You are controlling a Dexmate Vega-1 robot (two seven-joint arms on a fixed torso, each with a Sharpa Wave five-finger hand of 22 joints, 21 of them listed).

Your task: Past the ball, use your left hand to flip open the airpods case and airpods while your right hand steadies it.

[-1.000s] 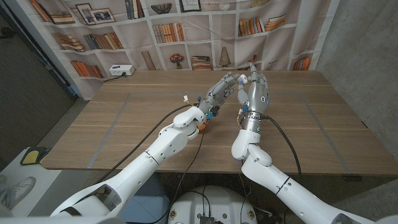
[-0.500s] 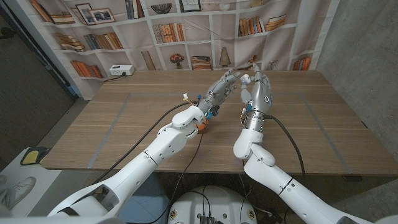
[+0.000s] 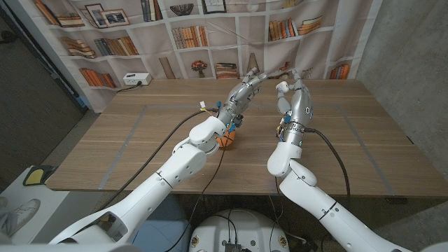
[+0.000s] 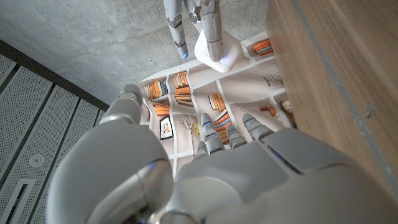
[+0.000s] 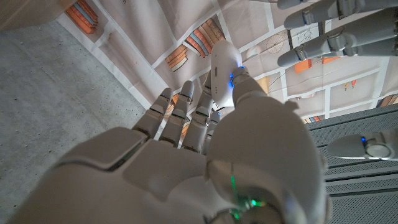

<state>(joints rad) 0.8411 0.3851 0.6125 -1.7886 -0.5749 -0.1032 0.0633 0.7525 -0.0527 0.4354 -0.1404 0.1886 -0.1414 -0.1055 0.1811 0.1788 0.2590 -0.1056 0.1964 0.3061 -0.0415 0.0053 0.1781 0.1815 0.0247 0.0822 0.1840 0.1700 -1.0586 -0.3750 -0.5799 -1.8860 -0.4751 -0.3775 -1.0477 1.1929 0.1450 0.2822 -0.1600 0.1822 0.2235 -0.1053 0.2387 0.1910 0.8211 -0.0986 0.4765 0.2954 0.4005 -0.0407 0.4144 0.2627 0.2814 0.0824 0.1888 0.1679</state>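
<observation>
The right hand (image 3: 296,98) is pinching the white airpods case (image 5: 225,67) at its fingertips, raised above the table (image 3: 364,133). The left hand (image 3: 241,98) is reaching beside it, fingers spread, past the orange ball (image 3: 226,141).

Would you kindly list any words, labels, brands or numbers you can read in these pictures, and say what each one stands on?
None can be read.
Book spines on the printed bookshelf backdrop: too small and blurred to read.
White box with a dark front at the table's far edge: no legible marking.
White case in the right hand: plain, no text visible.
Left hand and orange ball: no lettering shows.
</observation>
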